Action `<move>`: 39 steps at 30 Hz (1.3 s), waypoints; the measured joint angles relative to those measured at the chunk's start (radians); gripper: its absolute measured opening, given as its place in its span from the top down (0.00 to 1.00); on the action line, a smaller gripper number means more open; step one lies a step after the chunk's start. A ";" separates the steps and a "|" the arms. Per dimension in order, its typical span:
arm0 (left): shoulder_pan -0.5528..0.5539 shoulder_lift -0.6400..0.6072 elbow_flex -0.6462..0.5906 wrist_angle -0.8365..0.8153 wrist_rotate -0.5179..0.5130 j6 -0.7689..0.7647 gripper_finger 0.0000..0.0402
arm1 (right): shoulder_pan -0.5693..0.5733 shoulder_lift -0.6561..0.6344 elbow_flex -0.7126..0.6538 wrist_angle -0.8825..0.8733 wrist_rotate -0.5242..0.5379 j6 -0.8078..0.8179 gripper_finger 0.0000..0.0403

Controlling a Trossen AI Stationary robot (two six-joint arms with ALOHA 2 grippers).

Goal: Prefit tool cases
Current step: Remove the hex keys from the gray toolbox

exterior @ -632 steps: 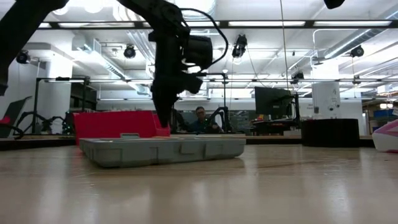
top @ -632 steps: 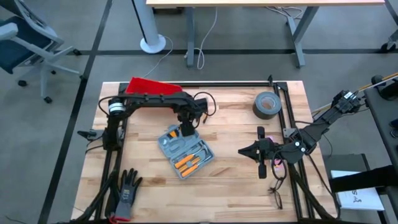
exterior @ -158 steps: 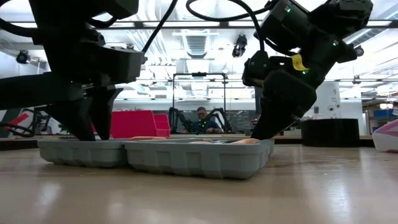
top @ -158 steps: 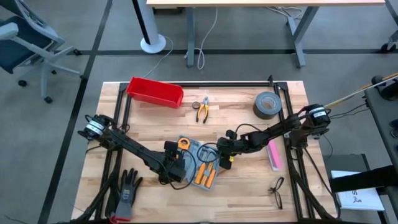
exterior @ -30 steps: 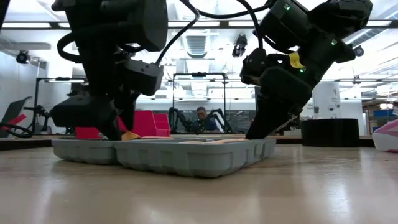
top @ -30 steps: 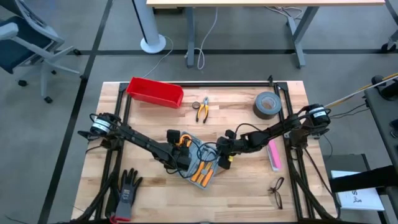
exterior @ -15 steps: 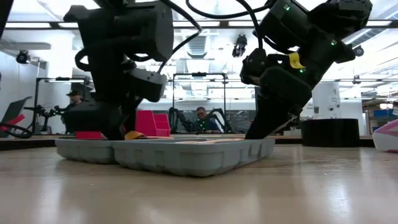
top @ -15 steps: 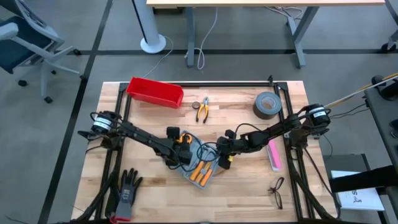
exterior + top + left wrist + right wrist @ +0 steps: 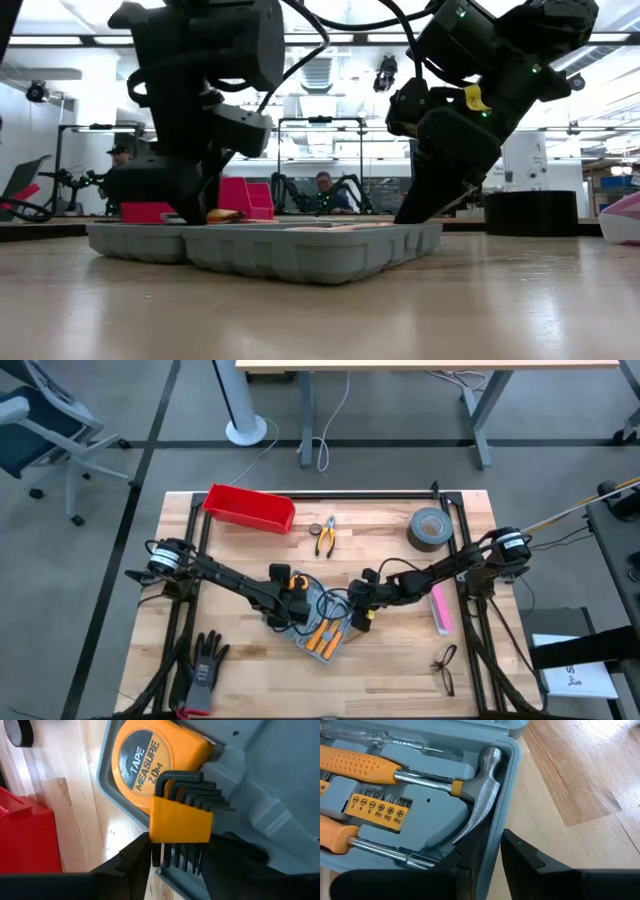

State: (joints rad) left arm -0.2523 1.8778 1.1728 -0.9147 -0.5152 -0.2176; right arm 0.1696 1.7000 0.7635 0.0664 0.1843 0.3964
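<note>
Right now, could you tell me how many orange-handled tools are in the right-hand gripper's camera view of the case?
2: the hammer lies along the case's far side, and a screwdriver lies beside the bit strip. Others may lie outside this view.

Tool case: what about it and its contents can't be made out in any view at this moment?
- High view: much of the case lies under the arms; its slots are too small to tell.
- Low view: the case's own wall hides most of what's inside.
- Left wrist view: the hex keys cover part of the tape measure.
- Right wrist view: the orange handles are cut off by the edge.
</note>
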 joint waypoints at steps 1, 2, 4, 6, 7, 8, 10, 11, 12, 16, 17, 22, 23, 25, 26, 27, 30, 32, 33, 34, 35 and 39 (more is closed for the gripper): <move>0.000 0.000 0.004 -0.003 0.000 0.000 0.63 | 0.000 0.000 0.000 -0.001 0.000 0.000 0.85; 0.000 0.000 0.008 -0.006 -0.001 0.000 0.63 | 0.000 0.000 0.000 -0.001 0.000 0.000 0.85; 0.001 0.000 0.016 -0.019 -0.005 0.000 0.64 | 0.000 0.000 0.000 -0.001 0.000 0.000 0.84; 0.002 0.000 0.025 -0.027 -0.022 0.008 0.66 | 0.000 0.000 0.000 -0.001 0.000 0.000 0.84; 0.002 -0.001 0.029 -0.026 -0.029 0.014 0.66 | 0.000 0.000 0.000 -0.001 0.000 0.000 0.84; 0.002 -0.001 0.032 -0.028 -0.041 0.019 0.67 | 0.000 0.000 0.000 -0.001 0.000 0.000 0.84; 0.006 -0.001 0.040 -0.029 -0.059 0.029 0.67 | 0.000 0.000 0.000 -0.001 -0.001 0.000 0.85; 0.009 -0.001 0.044 -0.029 -0.068 0.034 0.68 | 0.000 0.000 0.000 -0.001 -0.001 0.000 0.85; 0.014 -0.001 0.047 -0.029 -0.071 0.037 0.68 | 0.000 0.000 0.000 -0.001 0.000 0.000 0.86; 0.042 -0.001 0.058 -0.029 -0.117 0.055 0.68 | 0.000 0.000 0.000 -0.001 0.000 0.001 0.88; 0.052 -0.002 0.060 -0.029 -0.128 0.061 0.68 | 0.000 0.000 0.000 -0.001 0.000 0.001 0.88; 0.114 -0.003 0.078 -0.021 -0.152 0.097 0.68 | 0.000 0.000 0.000 -0.001 -0.001 0.000 0.86; 0.126 -0.003 0.081 -0.018 -0.154 0.107 0.68 | 0.000 0.000 0.000 -0.001 -0.001 0.000 0.86; 0.149 -0.003 0.089 -0.010 -0.155 0.129 0.69 | 0.000 0.000 0.000 -0.001 -0.001 0.000 0.84; 0.159 -0.003 0.091 -0.001 -0.156 0.139 0.69 | 0.001 0.000 0.000 -0.001 0.000 0.001 0.84; 0.169 -0.004 0.092 0.008 -0.157 0.154 0.70 | 0.002 0.000 0.000 -0.001 0.000 0.003 0.83; 0.196 -0.004 0.090 0.039 -0.156 0.211 0.71 | 0.003 -0.002 0.000 -0.001 0.000 0.004 0.82; 0.218 -0.004 0.090 0.058 -0.155 0.242 0.71 | 0.003 -0.002 0.000 -0.001 0.000 0.004 0.82; 0.230 -0.004 0.090 0.061 -0.151 0.249 0.71 | 0.003 -0.003 0.000 -0.001 0.000 0.004 0.82; 0.240 -0.004 0.089 0.058 -0.140 0.253 0.71 | 0.003 -0.004 0.000 -0.001 0.000 0.005 0.82; 0.250 -0.009 0.089 0.051 -0.112 0.255 0.71 | 0.003 -0.004 0.000 -0.001 -0.001 0.007 0.83; 0.278 -0.042 0.088 0.024 0.011 0.276 0.69 | 0.003 -0.007 0.000 -0.002 -0.002 0.009 0.85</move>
State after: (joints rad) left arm 0.0254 1.8355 1.2609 -0.8908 -0.5039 0.0581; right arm 0.1726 1.6934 0.7635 0.0649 0.1825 0.4049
